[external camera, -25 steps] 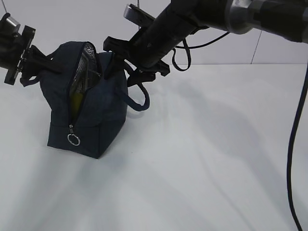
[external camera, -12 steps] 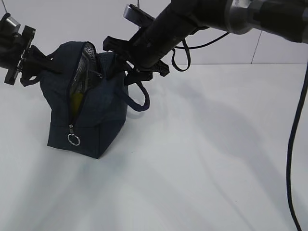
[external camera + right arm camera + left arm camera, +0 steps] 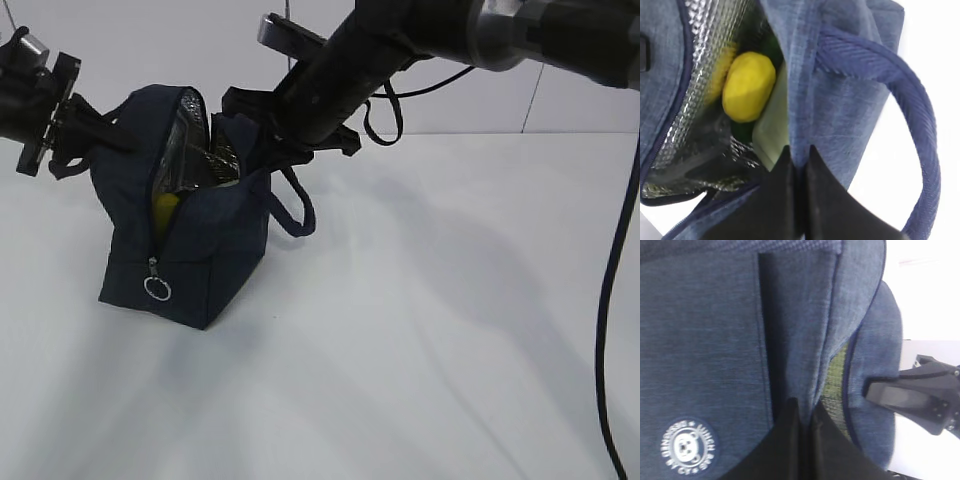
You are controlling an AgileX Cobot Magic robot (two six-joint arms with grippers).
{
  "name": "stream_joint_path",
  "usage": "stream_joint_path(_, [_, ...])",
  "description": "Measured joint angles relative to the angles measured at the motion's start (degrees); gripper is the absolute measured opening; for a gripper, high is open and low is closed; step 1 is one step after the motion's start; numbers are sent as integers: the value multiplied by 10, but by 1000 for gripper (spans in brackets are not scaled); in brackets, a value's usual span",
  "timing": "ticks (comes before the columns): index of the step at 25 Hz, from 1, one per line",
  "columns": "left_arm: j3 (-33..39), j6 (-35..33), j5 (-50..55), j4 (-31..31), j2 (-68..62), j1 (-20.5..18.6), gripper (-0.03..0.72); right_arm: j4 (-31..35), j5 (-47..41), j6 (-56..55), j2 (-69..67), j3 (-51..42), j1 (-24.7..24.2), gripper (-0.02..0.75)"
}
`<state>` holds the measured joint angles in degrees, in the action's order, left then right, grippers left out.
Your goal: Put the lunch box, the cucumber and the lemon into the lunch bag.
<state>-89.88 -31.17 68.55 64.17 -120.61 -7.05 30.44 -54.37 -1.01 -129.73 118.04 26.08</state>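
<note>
Right wrist view shows the lemon (image 3: 748, 86) and lunch box (image 3: 774, 117) inside the lunch bag (image 3: 840, 100) (cucumber barely visible), both grippers pinching its rim, so releasing seems next.

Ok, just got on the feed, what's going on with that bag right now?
Both grippers are pinching the lunch bag by its top edges, the left gripper on one side and the right gripper on the other, holding its mouth open. Inside, the lemon lies against the foil lining beside the lunch box. The zipper is undone.
</note>
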Motion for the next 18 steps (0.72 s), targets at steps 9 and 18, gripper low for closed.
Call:
stream_joint_path(9, [0,20,-4,11,0,52,-8,-66,-61,40,5,0,-5,18])
stream_joint_path(18, [0,24,-8,89,0,111,-8,-216,-141,10,61,0,-9,18])
